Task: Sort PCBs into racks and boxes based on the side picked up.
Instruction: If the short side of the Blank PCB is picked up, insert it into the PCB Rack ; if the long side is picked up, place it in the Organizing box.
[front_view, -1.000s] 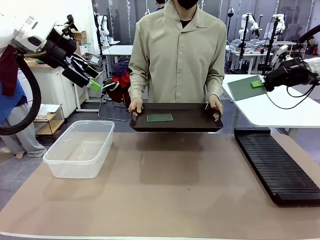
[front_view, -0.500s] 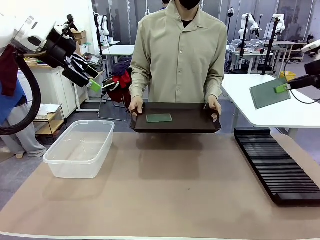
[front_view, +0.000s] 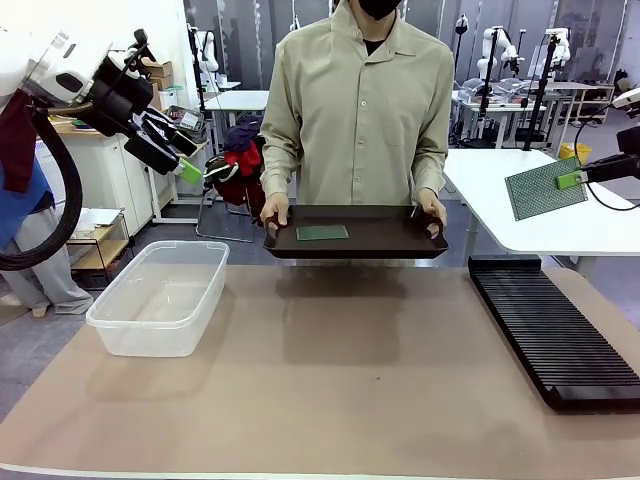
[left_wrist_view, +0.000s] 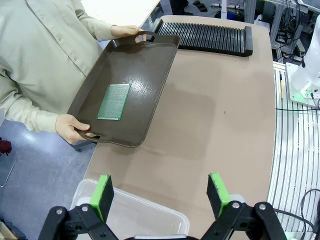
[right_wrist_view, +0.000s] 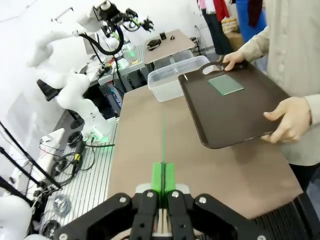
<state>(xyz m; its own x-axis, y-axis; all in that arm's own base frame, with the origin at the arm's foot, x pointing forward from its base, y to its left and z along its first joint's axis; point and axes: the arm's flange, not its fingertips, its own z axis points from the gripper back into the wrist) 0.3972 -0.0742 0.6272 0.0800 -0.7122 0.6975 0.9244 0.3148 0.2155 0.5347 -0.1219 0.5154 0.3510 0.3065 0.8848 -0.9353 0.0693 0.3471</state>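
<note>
Boards first: the held board (front_view: 540, 188) is clamped by its right edge in the right pincer (front_view: 572, 180), whose jaws are pressed fully together on it. It hangs in the air at the far right, tilted, above a white side table (front_view: 520, 225) and beyond the far end of the rack (front_view: 555, 330). From that arm's own camera it is seen edge-on, a thin green line rising from between the pads. The left pincer (left_wrist_view: 161, 192) is raised at the far left, above and behind the tub (front_view: 160, 295), with its jaws spread wide and nothing between them (the two green pads stand well apart).

A wide stretch of the brown table (front_view: 340, 390) lies between the tub on the far left and the rack along the right edge. The rack's narrow slots run crosswise down its length.

The tub's bare bottom shows through its clear walls. At the far side a person (front_view: 360, 100) holds a dark tray (front_view: 390, 240) level over the table's far edge, one hand on each handle. The second board (front_view: 322, 232) lies flat on the tray, left of its middle and apart from its rim.
</note>
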